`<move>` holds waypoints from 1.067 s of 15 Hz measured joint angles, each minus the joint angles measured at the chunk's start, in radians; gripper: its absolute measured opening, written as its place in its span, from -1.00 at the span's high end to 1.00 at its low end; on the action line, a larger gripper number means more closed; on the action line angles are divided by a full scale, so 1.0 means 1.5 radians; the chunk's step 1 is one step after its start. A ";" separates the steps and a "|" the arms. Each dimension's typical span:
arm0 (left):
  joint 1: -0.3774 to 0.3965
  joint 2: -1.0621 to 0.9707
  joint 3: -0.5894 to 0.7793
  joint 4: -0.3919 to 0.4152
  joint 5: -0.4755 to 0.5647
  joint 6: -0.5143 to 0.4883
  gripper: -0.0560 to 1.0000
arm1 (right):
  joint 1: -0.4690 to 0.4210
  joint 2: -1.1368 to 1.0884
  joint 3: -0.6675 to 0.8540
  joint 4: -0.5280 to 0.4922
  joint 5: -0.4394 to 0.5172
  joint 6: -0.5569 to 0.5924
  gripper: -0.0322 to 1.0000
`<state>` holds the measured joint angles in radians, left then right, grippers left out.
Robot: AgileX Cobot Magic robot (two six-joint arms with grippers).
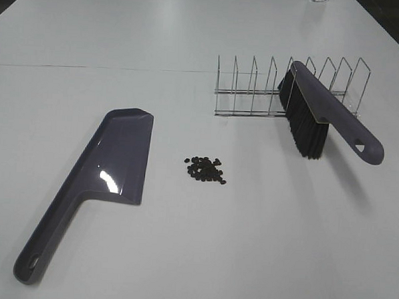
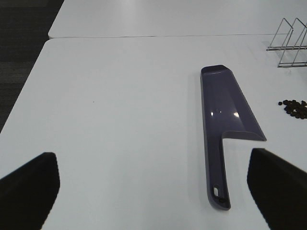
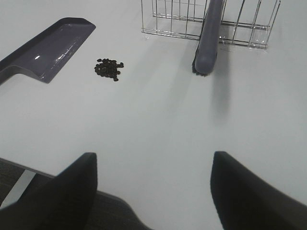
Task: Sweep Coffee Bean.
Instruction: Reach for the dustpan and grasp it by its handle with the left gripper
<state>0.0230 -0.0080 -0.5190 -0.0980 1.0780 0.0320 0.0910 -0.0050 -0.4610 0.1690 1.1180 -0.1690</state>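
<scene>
Started with the high view: found the beans (image 1: 205,170) bunched in one small pile on the table (image 1: 180,269), sitting between the dustpan (image 1: 115,162) and the brush (image 1: 321,119). Noted the dustpan lying flat to the left of the pile, near but not touching. Noted the brush off to the right, propped in the wire rack (image 1: 253,92) with bristles down. Couldn't spot either arm from up here.

Moved on to the left wrist: caught the left gripper (image 2: 152,165) spread wide and holding nothing, with the dustpan's handle end pointing back toward it, no contact. Glimpsed a few beans beyond the pan at the picture's edge, plus a corner of the rack.

Then the right wrist: right gripper (image 3: 153,160) only part open and empty, well back from everything. Made out the brush handle poking out of the rack ahead, and the pile off to one side, just beside the pan.

Reckoned the job at pretty much zero. Not one bean in the pan, neither tool picked up, pile untouched by the look of it. Left to do, at a guess: grab the pan with the left, lift the brush out of the rack with the right, set the pan's edge up against the pile, then sweep the whole lot in without flicking strays across the table.
</scene>
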 joint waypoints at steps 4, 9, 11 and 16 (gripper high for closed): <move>0.000 0.000 0.000 0.000 0.000 0.000 -0.98 | 0.000 0.000 0.000 0.000 0.000 0.000 -0.22; 0.000 0.000 0.000 0.000 0.000 0.001 -0.98 | 0.000 0.000 0.000 0.000 0.000 0.000 -0.22; 0.000 0.000 0.000 0.000 0.000 0.001 -0.98 | 0.000 0.000 0.000 0.000 0.000 0.000 -0.22; 0.000 0.000 0.000 0.000 0.000 -0.001 -0.99 | 0.000 0.000 0.000 0.000 0.000 0.000 -0.22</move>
<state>0.0230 -0.0080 -0.5190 -0.0980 1.0780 0.0300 0.0910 -0.0050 -0.4610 0.1690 1.1180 -0.1690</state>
